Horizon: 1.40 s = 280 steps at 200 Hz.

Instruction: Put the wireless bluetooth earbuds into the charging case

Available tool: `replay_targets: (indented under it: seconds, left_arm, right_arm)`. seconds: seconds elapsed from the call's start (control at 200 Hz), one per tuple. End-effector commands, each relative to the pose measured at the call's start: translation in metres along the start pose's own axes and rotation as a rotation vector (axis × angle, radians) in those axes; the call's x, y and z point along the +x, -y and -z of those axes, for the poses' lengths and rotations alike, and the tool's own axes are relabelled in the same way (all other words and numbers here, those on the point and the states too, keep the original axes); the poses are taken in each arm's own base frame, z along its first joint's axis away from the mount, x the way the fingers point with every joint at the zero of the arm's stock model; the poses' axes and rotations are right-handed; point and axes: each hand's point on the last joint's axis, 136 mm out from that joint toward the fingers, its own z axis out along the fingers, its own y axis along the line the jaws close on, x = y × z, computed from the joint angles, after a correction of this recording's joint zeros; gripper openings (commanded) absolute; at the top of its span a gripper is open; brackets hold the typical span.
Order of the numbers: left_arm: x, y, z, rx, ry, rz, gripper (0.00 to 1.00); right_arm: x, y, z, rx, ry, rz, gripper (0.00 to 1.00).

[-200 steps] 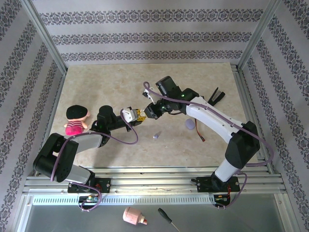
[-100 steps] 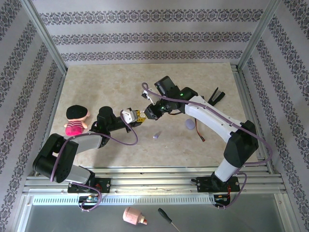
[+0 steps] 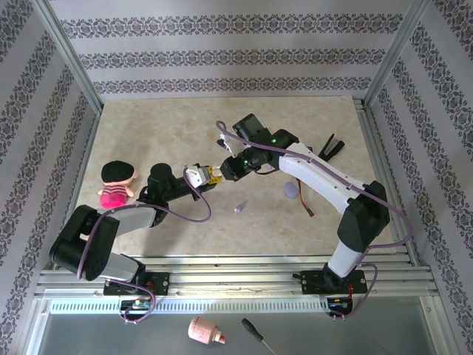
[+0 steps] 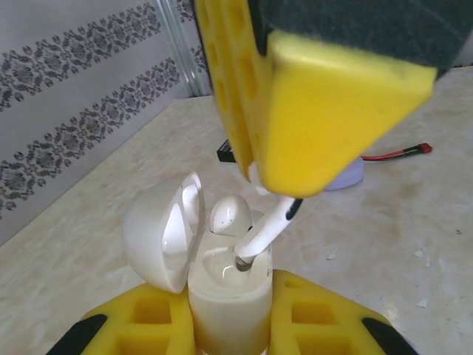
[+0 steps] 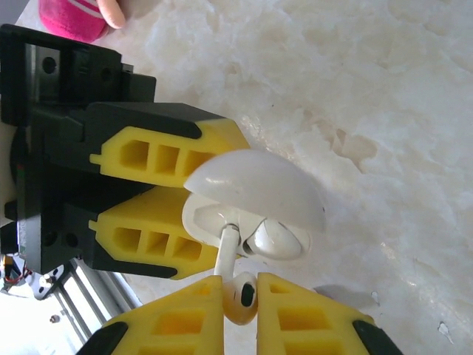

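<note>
My left gripper (image 3: 209, 177) is shut on a white charging case (image 4: 225, 310) held upright, its lid (image 4: 159, 229) swung open to the left. One white earbud (image 4: 230, 216) sits in the far slot. My right gripper (image 5: 240, 299) is shut on the head of a second white earbud (image 5: 226, 251). Its stem (image 4: 270, 229) slants down, and the tip touches the mouth of the near slot. In the top view the right gripper (image 3: 226, 171) meets the left one mid-table. The right gripper's yellow finger (image 4: 325, 111) hangs just above the case.
A lilac case (image 3: 291, 190) and a small lilac piece (image 3: 239, 208) lie right of the grippers, beside a red-tipped wire (image 3: 310, 207). A black object (image 3: 330, 146) lies far right. A pink plush doll (image 3: 116, 183) sits at the left. A screwdriver (image 3: 255, 334) lies below the table edge.
The right arm has shifted slightly left and back, bringing its gripper closer against the left gripper. The left arm has not moved.
</note>
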Motion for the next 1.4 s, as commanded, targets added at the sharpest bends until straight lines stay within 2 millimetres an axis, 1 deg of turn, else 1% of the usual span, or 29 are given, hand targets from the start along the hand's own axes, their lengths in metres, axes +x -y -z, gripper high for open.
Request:
replay_targets:
  seconds: [0.0, 0.11, 0.225, 0.3, 0.415, 0.545, 0.61, 0.695, 0.844, 1.074, 1.164, 1.239, 1.319, 1.394]
  left_arm:
    - [-0.022, -0.005, -0.001, -0.039, 0.087, -0.071, 0.0]
    - [-0.019, -0.005, -0.003, -0.038, 0.085, -0.072, 0.0]
    - [-0.014, -0.009, -0.005, -0.06, 0.074, -0.061, 0.0]
    - [-0.01, -0.011, -0.007, -0.065, 0.066, -0.033, 0.0]
    - [-0.001, -0.019, -0.009, -0.107, 0.046, -0.016, 0.0]
    - [0.014, -0.03, -0.008, -0.182, -0.017, -0.026, 0.0]
    - [0.019, -0.033, -0.007, -0.198, -0.04, -0.03, 0.0]
    - [0.022, -0.038, -0.004, -0.229, -0.063, -0.037, 0.0]
    - [0.021, -0.041, 0.004, -0.256, -0.083, -0.045, 0.0]
    - [0.018, -0.036, 0.011, -0.252, -0.082, -0.033, 0.0]
    - [0.014, -0.034, 0.012, -0.246, -0.07, -0.028, 0.0]
    - [0.012, -0.033, 0.012, -0.24, -0.061, -0.022, 0.0]
    - [0.012, -0.033, 0.013, -0.239, -0.059, -0.018, 0.0]
    - [0.01, -0.032, 0.013, -0.239, -0.055, -0.018, 0.0]
  right_arm:
    - [-0.005, 0.018, -0.007, 0.072, 0.007, -0.108, 0.13]
    - [-0.01, 0.019, -0.01, 0.061, 0.022, -0.15, 0.13]
    - [-0.014, 0.02, -0.007, 0.054, 0.048, -0.166, 0.13]
    - [-0.016, 0.025, -0.006, 0.053, 0.063, -0.19, 0.14]
    - [-0.014, 0.032, -0.004, 0.053, 0.067, -0.205, 0.14]
    - [-0.007, 0.029, -0.002, 0.04, 0.058, -0.172, 0.16]
    - [0.001, 0.032, -0.003, 0.047, 0.039, -0.151, 0.16]
    - [0.015, 0.042, -0.008, 0.064, 0.007, -0.154, 0.16]
    - [0.054, 0.071, -0.033, 0.097, -0.099, -0.209, 0.16]
    - [0.102, 0.1, -0.067, 0.142, -0.224, -0.264, 0.16]
    - [0.114, 0.108, -0.077, 0.151, -0.251, -0.277, 0.16]
    - [0.121, 0.118, -0.085, 0.174, -0.263, -0.299, 0.16]
    - [0.125, 0.125, -0.089, 0.184, -0.264, -0.314, 0.16]
    - [0.125, 0.13, -0.088, 0.21, -0.26, -0.316, 0.17]
